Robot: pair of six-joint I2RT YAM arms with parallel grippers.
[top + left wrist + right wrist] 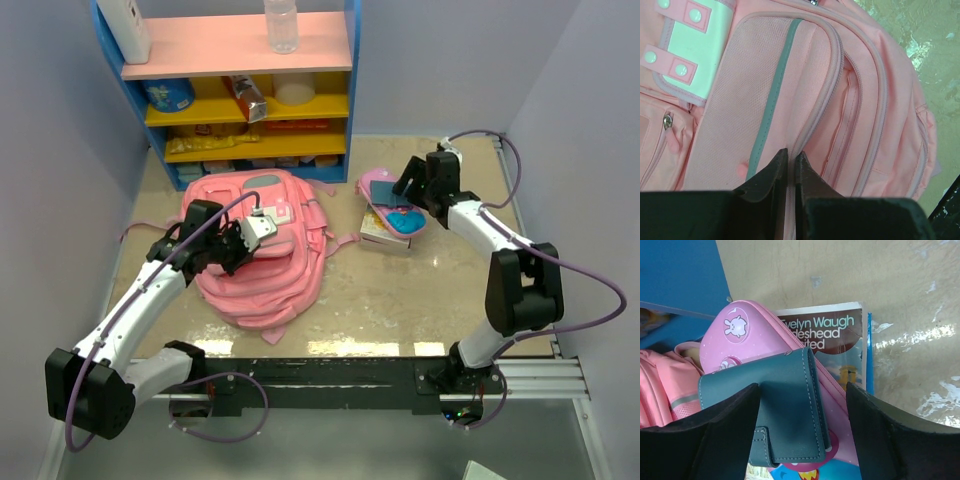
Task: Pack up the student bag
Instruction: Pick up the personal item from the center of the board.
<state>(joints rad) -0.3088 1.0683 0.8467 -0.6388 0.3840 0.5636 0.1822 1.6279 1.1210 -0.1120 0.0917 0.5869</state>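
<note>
The student bag [272,288] is soft, pink, with zipped pockets.

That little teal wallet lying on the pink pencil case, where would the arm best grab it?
By two opposite edges, coming down from above. The teal wallet lies on top of the pink pencil case, so its sides are free while its underside is not. The right end effector hovers open over it, so that arm looks best placed.
</note>
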